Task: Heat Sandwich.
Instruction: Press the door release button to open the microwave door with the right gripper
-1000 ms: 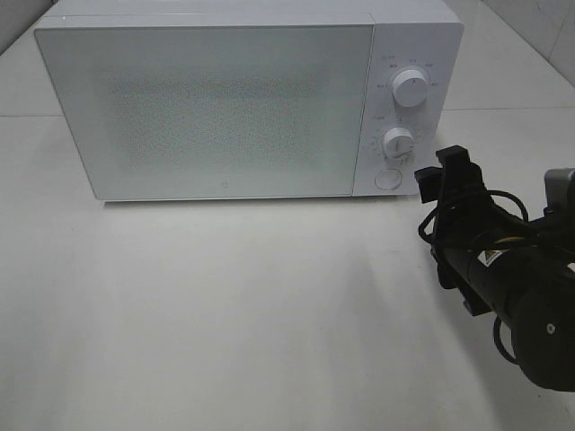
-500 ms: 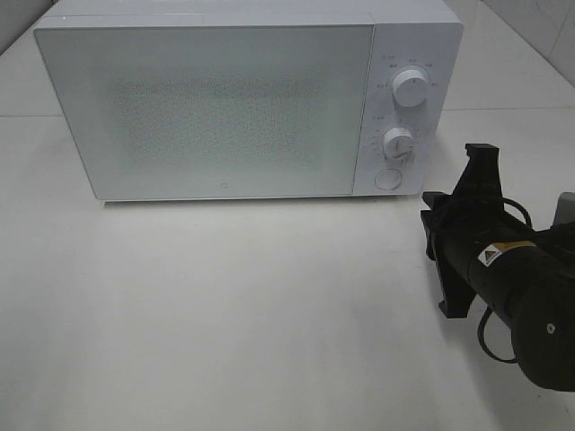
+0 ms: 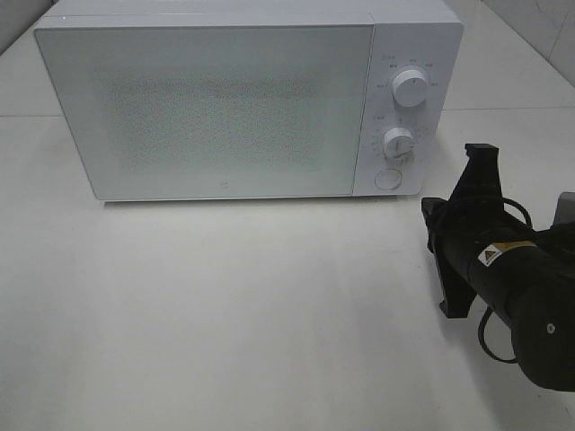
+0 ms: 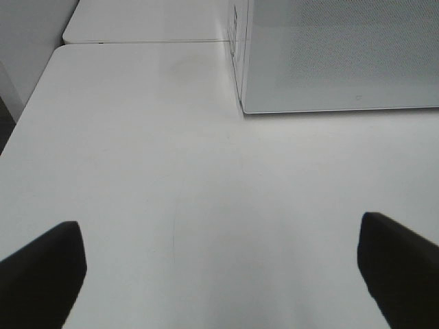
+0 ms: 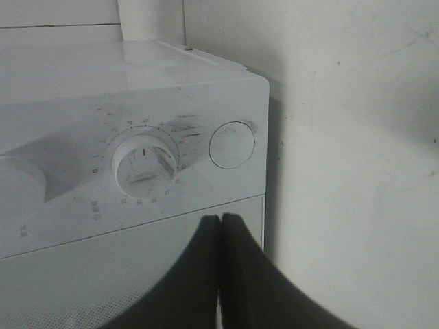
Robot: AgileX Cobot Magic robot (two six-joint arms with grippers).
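**Sandwich out of sight; microwave door closed**

The sandwich is not shown by any of the three views, so where it lies and how it looks cannot be told. The frosted, speckled door (image 3: 207,108) of the white box-shaped microwave oven (image 3: 445,54) is shut flush, and nothing can be made out through it.

The right claw (image 5: 221,229) is seen clearly from the high camera and from its own wrist camera: its two black fingers are pressed together on nothing, pointing at the oven front close to the seam between door and control panel. Whether the tips touch the oven cannot be told. The same view shows the white lower dial (image 5: 144,164) and the round button (image 5: 232,145) beside it at close range. From the high camera, the white upper dial (image 3: 411,87) is also seen, and the black right arm is placed in front of the oven's right corner.

The left claw (image 4: 219,226) appears only in the left wrist view, its fingers spread wide apart over the white tabletop (image 3: 225,314), holding nothing. A seam between two slabs and the tabletop's rounded outer edge are seen there. A broad bare stretch lies in front of the oven.
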